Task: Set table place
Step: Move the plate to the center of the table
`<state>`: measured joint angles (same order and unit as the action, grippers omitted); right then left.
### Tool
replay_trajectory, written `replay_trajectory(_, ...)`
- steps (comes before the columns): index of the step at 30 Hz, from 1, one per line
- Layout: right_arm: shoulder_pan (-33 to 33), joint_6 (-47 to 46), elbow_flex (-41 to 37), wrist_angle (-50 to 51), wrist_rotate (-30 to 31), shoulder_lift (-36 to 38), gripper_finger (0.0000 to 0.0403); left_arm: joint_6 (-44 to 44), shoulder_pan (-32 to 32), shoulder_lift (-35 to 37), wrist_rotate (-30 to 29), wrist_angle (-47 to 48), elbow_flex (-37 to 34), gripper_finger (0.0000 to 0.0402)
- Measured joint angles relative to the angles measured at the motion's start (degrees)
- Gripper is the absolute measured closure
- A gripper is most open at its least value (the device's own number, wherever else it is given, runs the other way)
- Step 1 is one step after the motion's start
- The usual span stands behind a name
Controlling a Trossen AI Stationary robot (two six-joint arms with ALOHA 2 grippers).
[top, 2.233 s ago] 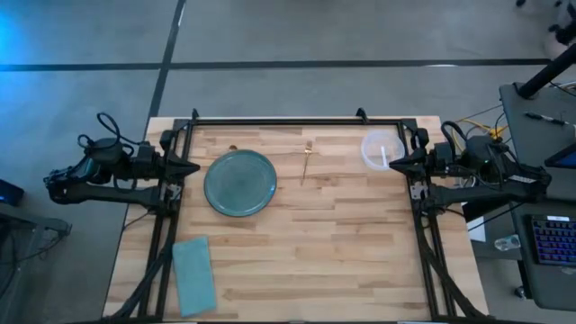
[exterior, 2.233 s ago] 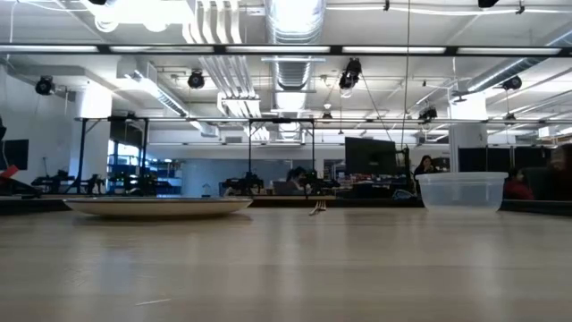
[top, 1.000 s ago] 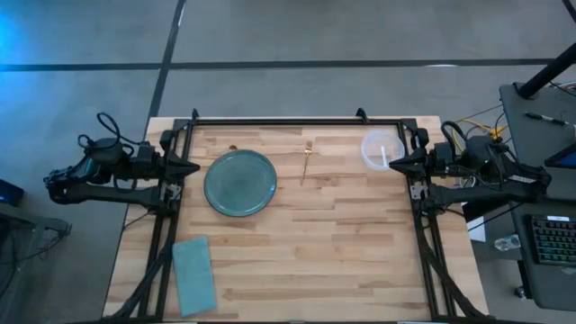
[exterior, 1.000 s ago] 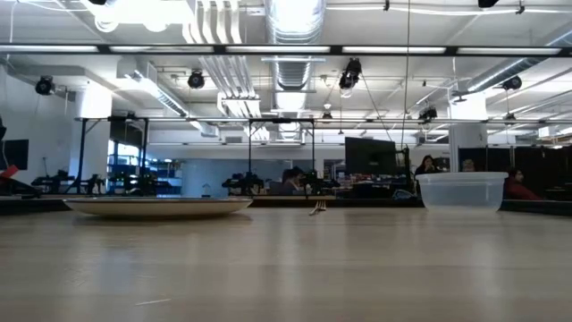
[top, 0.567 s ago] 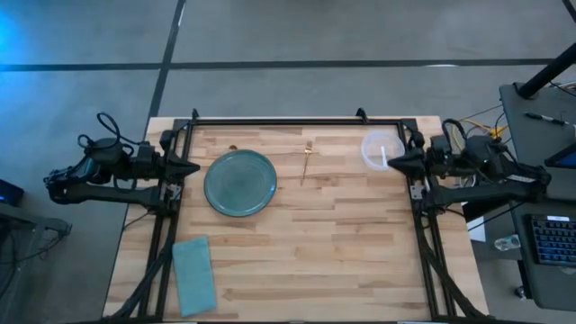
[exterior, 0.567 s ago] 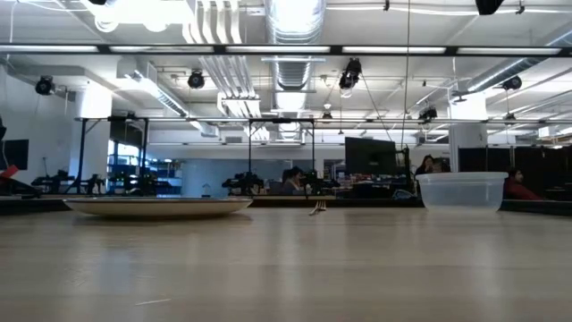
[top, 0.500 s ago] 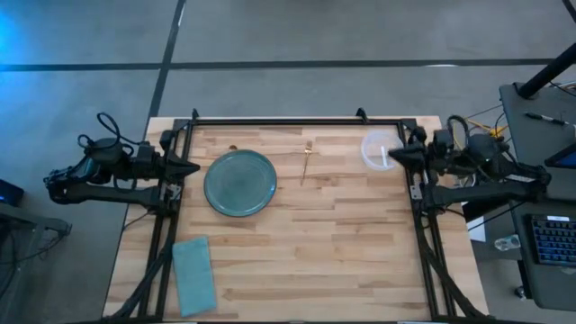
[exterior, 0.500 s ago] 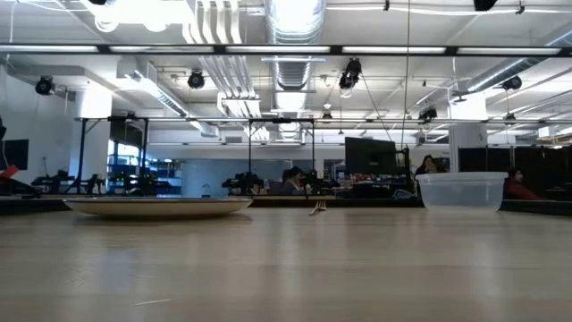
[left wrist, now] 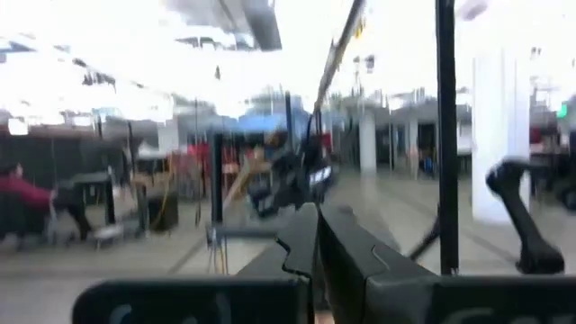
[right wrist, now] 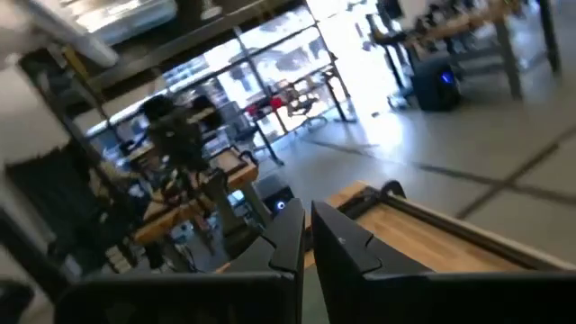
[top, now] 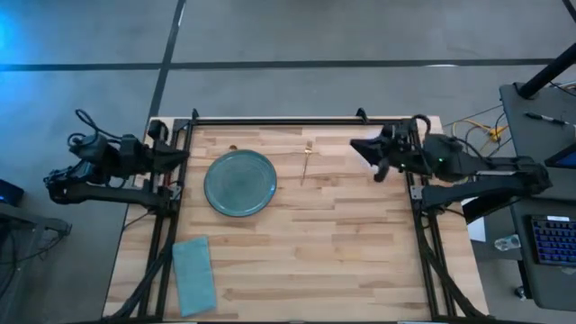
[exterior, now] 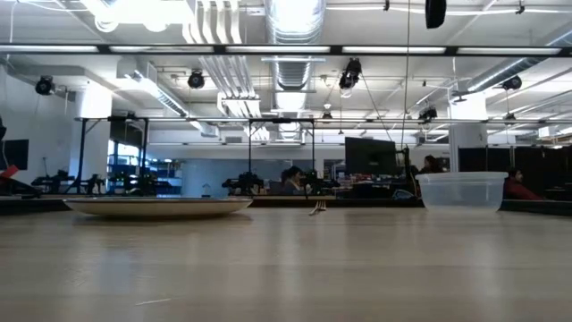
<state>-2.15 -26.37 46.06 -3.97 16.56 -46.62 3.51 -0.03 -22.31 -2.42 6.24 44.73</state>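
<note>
The light wooden table (top: 297, 243) carries a round blue-green plate (top: 240, 183), which also shows in the low view (exterior: 157, 207). A small gold fork (top: 307, 160) lies to the plate's right. A clear plastic container (exterior: 462, 190) stands at the far right; in the high view my right arm hides it. A teal cloth (top: 193, 274) lies flat at the near left. My right gripper (top: 358, 146) is shut and empty above the table's far right. My left gripper (top: 183, 152) is shut and empty at the table's left edge.
A black rail frame (top: 279, 121) edges the table. A small brown thing (top: 233, 148) lies just beyond the plate. A desk with a keyboard (top: 551, 241) stands to the table's right. The bare planks (top: 315, 261) span the middle and near right.
My right gripper has gone from the table's right edge toward its left, out over the container. My left gripper has lifted and shifted a little toward the far edge. The plate, fork, cloth and container have stayed where they were.
</note>
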Motion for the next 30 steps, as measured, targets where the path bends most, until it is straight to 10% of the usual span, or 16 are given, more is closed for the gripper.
replay_trajectory(14, -3.87, 1.56, 12.58, 22.34, 0.96, -1.38, 0.0385, 0.61, 0.0, 0.05, -0.4, -28.71, 0.0, 0.0402)
replay_trajectory(30, -3.87, 4.32, 21.06, 24.96, 1.53, -3.74, 0.0385, -1.46, 0.0, -6.23, -2.11, -25.59, -0.15, 0.0402)
